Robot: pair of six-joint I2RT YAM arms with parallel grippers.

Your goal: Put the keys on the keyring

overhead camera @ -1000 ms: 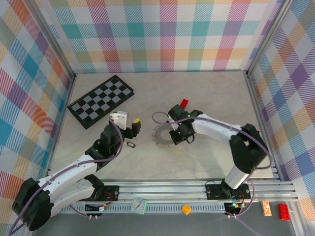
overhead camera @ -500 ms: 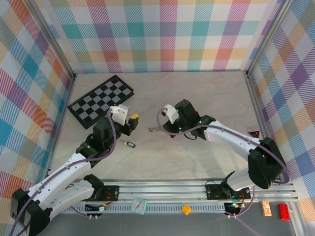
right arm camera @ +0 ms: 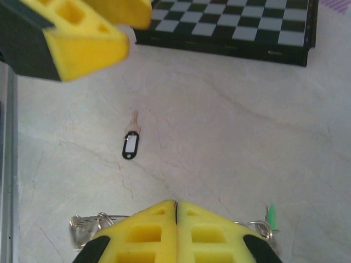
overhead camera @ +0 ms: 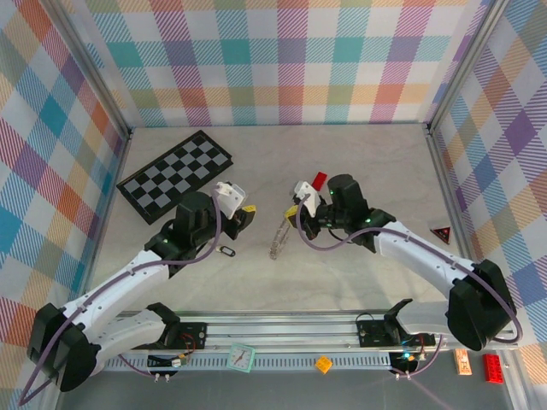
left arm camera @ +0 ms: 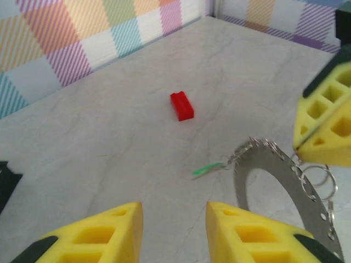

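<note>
Holds the left end effector (overhead camera: 248, 213) just left of the keyring (overhead camera: 280, 239), fingers (left arm camera: 241, 233) parted. Pinches the keyring's top with the right end effector (overhead camera: 295, 213), fingers (right arm camera: 145, 235) pressed flat together. Bends the left arm (overhead camera: 128, 286) and the right arm (overhead camera: 419, 256) inward toward the keyring.

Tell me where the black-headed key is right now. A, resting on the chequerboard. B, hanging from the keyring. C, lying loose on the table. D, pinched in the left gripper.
C: the black-headed key lies by itself on the table, clear of the left gripper, whose fingers stand apart with nothing between them, and away from the keyring pinched in the right gripper.
</note>
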